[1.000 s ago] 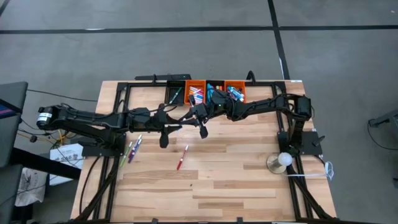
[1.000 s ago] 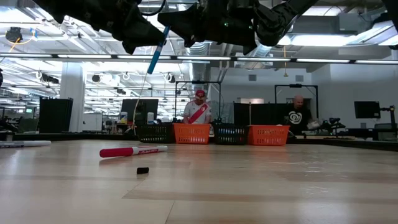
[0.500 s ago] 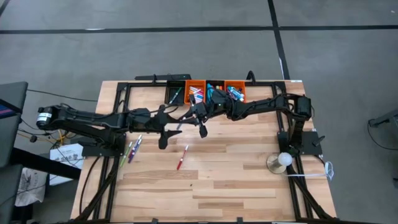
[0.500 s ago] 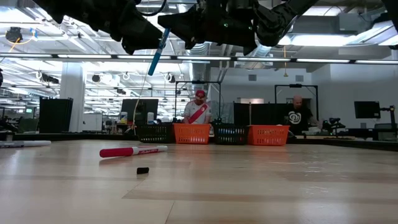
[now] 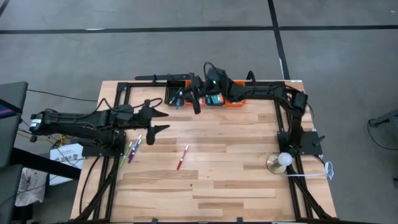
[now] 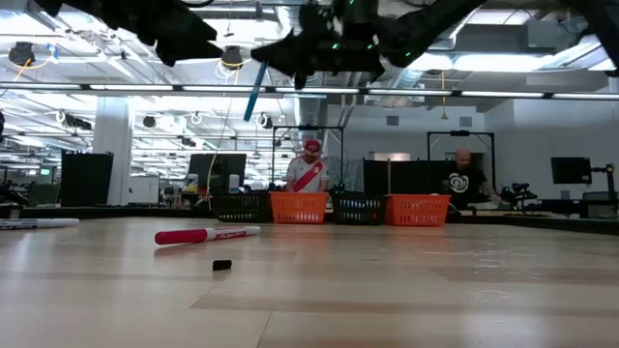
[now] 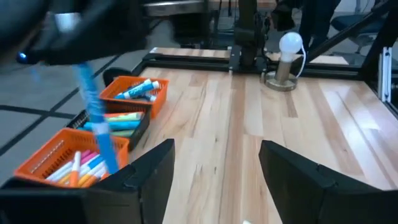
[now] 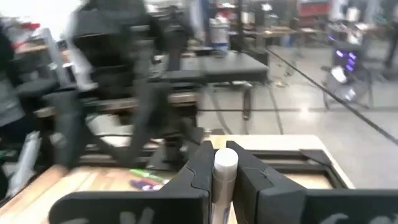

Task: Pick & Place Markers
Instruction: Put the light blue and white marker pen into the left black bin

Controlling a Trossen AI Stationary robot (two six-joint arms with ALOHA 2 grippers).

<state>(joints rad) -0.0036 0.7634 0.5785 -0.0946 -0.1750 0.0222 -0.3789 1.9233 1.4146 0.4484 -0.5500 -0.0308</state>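
Blue marker [image 6: 253, 94] now in right pincer [image 5: 178, 98] above bins [image 5: 216, 101], left pincer [image 5: 156, 121] open, withdrawn.

A big open robotics lab or workshop: exposed ceiling ducts [image 6: 145, 121] under strip lights, black metal rig frames [image 6: 305, 155], computer monitors [image 6: 571, 170], polished concrete floor [image 5: 186, 56], and two people [image 6: 309, 174] at benches beyond this wooden worktable [image 5: 236, 180]

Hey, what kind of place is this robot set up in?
Probably a large open lab or industrial workspace: exposed ceiling ducts and strip lights, other workbenches with monitors, a bare concrete floor, and people standing behind the table.
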